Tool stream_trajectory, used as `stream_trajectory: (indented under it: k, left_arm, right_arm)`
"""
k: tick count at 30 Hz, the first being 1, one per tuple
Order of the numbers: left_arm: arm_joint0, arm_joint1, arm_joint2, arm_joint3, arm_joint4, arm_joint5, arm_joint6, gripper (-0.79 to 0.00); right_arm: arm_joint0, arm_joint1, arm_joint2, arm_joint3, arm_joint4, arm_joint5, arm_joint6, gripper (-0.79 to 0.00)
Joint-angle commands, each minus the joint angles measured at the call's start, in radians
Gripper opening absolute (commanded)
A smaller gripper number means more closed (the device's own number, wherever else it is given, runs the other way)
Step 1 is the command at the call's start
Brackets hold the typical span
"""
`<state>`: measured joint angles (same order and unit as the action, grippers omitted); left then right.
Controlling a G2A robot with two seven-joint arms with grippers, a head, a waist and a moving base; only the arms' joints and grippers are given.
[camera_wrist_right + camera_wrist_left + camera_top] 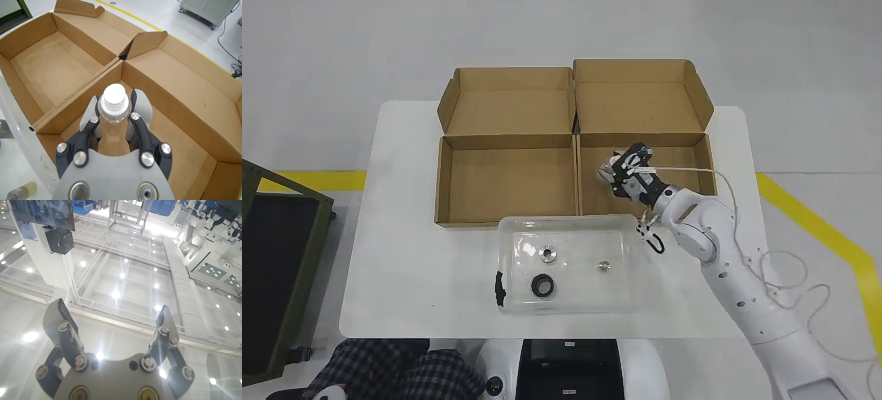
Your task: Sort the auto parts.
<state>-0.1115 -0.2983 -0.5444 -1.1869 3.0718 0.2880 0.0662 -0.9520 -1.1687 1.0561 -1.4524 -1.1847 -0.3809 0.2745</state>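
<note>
My right gripper [114, 106] is shut on a white and clear plastic part [114, 102], held above the right cardboard box [181, 106] near the wall it shares with the left cardboard box [51, 70]. From above, that gripper [625, 165] hangs over the right box [687, 185]. Both boxes look bare inside. A clear plastic bin [617, 290] in front holds a black ring [544, 286], a metal disc [547, 253] and a small metal piece [604, 265]. My left gripper [111, 315] points up at the ceiling, open and holding nothing.
The left box [504, 185] and the right box stand side by side at the back of the white table [402, 260], lids folded back. A dark cart [277, 270] sits off the table's left side. A metal part with a yellowish tip [22, 190] lies in the bin.
</note>
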Motion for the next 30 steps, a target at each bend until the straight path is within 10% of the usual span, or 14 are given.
stream_trajectory:
  k: [1,5,8,9,30]
  left_arm:
    - [0.000,0.000,0.000,0.000,0.000,0.000,0.000,0.000]
    - [0.000,0.000,0.000,0.000,0.000,0.000,0.000,0.000]
    - [0.000,0.000,0.000,0.000,0.000,0.000,0.000,0.000]
    - [0.000,0.000,0.000,0.000,0.000,0.000,0.000,0.000]
    - [0.000,0.000,0.000,0.000,0.000,0.000,0.000,0.000]
  right_arm:
    - [0.008,-0.003,-0.006,0.016,0.006,0.000,0.003,-0.785]
    - [0.024,-0.011,-0.019,0.048,0.027,-0.010,0.008,-0.785]
    - [0.035,-0.015,-0.027,0.065,0.034,-0.012,0.012,-0.369]
    - [0.039,-0.017,-0.030,0.069,0.034,-0.011,0.014,0.000]
    - [-0.132,0.027,0.125,-0.288,0.026,-0.159,0.110,0.000]
